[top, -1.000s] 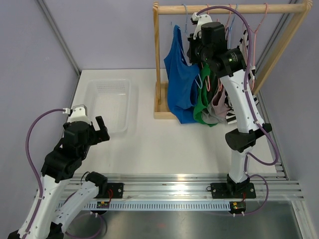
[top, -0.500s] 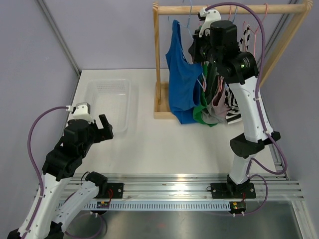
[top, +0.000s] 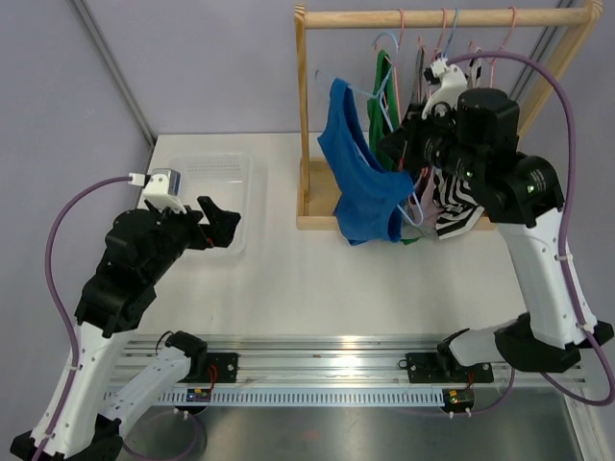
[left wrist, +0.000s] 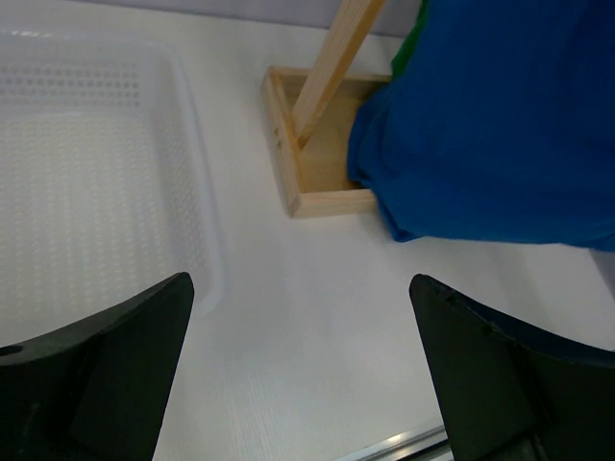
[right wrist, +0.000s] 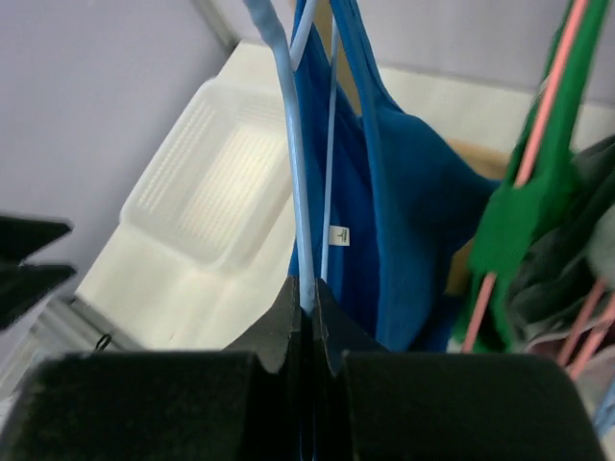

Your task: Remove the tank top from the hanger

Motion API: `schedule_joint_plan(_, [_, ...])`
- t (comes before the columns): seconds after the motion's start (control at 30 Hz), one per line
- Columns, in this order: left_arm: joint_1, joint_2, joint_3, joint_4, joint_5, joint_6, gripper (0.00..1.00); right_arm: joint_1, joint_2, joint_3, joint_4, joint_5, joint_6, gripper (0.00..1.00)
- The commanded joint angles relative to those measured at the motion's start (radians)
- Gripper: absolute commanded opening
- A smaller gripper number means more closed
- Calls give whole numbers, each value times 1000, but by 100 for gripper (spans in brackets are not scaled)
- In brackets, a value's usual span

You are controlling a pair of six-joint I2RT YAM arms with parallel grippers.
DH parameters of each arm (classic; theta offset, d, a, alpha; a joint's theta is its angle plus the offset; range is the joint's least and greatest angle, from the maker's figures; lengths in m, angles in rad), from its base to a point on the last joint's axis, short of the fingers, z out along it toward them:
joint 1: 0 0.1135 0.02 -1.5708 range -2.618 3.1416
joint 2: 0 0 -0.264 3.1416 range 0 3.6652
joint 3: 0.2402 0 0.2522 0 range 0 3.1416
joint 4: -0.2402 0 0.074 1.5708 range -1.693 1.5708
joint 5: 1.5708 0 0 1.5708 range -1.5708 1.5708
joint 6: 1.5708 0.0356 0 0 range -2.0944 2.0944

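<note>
The right gripper (right wrist: 309, 293) is pinched tight on the hanger (right wrist: 291, 144), with the tank top (top: 360, 182) dangling just before the rack (top: 442, 17). The left gripper (left wrist: 303, 327) gapes empty, well left of it. The swinging cloth may twist the thin hanger loose.

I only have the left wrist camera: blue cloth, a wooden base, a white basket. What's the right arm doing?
Observer: The right gripper is shut on a light blue hanger carrying the blue tank top.
Operator: Is that hanger on the rail?
Observer: Seemingly not; from above, its hook sits below the wooden rail, out in front.
Operator: Where's my gripper?
Observer: The left gripper is open by the basket's near right corner, apart from the tank top.
</note>
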Motion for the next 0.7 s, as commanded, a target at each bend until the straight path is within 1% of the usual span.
schedule_joint_plan(0.0, [-13,39,58,217,151,-24,99,19,-141,-197,108,-173,117,0])
schedule_joint_plan(0.03, [-19,59,57,243,162,-43,99,22,-177,-303,152,-199,134,0])
schedule_joint_plan(0.07, [-25,72,57,265,174,-51,99,25,-238,-353,167,-213,150,0])
schedule_joint_plan(0.1, [-51,85,57,308,176,-56,99,30,-264,-395,178,-230,177,0])
schedule_joint_plan(0.13, [-69,101,58,325,173,-59,99,30,-289,-471,191,-259,190,0])
schedule_joint_plan(0.17, [-91,130,60,340,152,-57,99,36,-335,-510,216,-271,202,0])
schedule_joint_plan(0.2, [-149,145,63,362,130,-48,99,40,-355,-544,224,-277,217,0])
schedule_joint_plan(0.23, [-184,157,64,369,100,-24,99,50,-378,-609,232,-278,223,0])
schedule_joint_plan(0.27, [-222,183,64,374,28,-8,99,54,-419,-643,255,-278,232,0])
schedule_joint_plan(0.3, [-300,197,69,377,-40,5,99,59,-441,-675,266,-276,245,0])
schedule_joint_plan(0.33, [-339,214,75,373,-87,28,99,71,-461,-738,293,-273,249,0])
schedule_joint_plan(0.37, [-374,231,84,373,-161,38,99,76,-499,-768,307,-268,249,0])
schedule_joint_plan(0.4, [-435,263,89,371,-187,45,99,79,-517,-792,321,-261,259,0])
schedule_joint_plan(0.43, [-460,282,94,371,-210,53,99,88,-534,-838,341,-248,262,0])
schedule_joint_plan(0.5, [-519,329,101,388,-266,59,99,91,-562,-872,344,-242,259,0])
schedule_joint_plan(0.57, [-539,360,110,396,-301,65,98,91,-573,-878,339,-250,256,0])
schedule_joint_plan(0.67, [-551,423,129,399,-316,65,95,96,-574,-880,339,-284,256,0])
